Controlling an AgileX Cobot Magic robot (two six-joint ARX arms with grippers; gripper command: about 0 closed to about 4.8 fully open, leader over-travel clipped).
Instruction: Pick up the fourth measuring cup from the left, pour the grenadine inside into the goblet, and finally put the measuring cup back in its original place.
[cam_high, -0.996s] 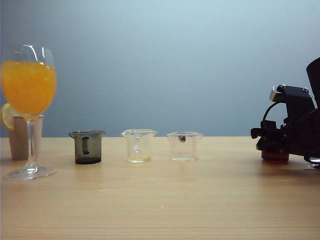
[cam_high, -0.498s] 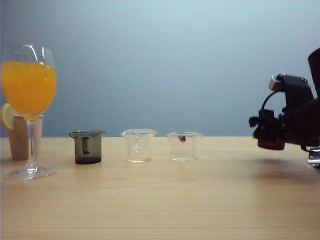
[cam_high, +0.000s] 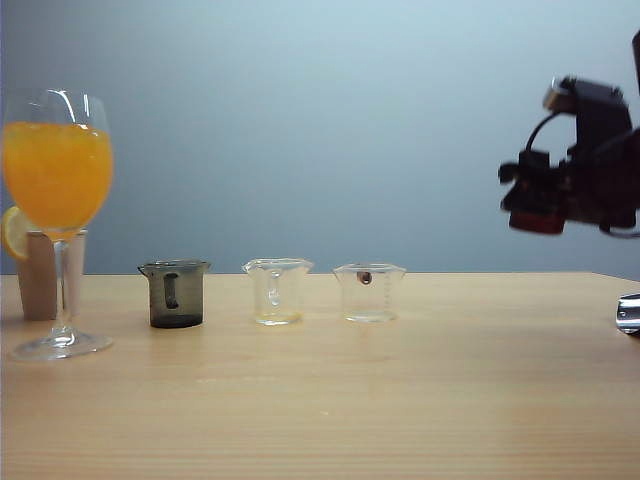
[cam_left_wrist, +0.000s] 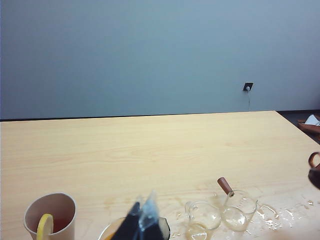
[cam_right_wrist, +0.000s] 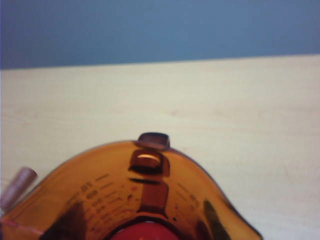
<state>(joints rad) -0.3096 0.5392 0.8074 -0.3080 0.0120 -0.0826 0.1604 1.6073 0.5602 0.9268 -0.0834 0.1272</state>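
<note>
Right wrist view: right gripper (cam_high: 545, 205) holds amber fourth measuring cup (cam_right_wrist: 135, 200) | grenadine (cam_right_wrist: 145, 234) inside | graduation numerals blurred, unreadable | left gripper (cam_left_wrist: 142, 222) closed, empty

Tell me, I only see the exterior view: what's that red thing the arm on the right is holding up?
Observer: The right wrist view shows it's the amber measuring cup, carried in the right tool.
Operator: Is anything inside?
Observer: Yes, red grenadine at its bottom.
Operator: Where's the other arm?
Observer: In the left wrist view, the left tool is close by the goblet. It's closed.
</note>
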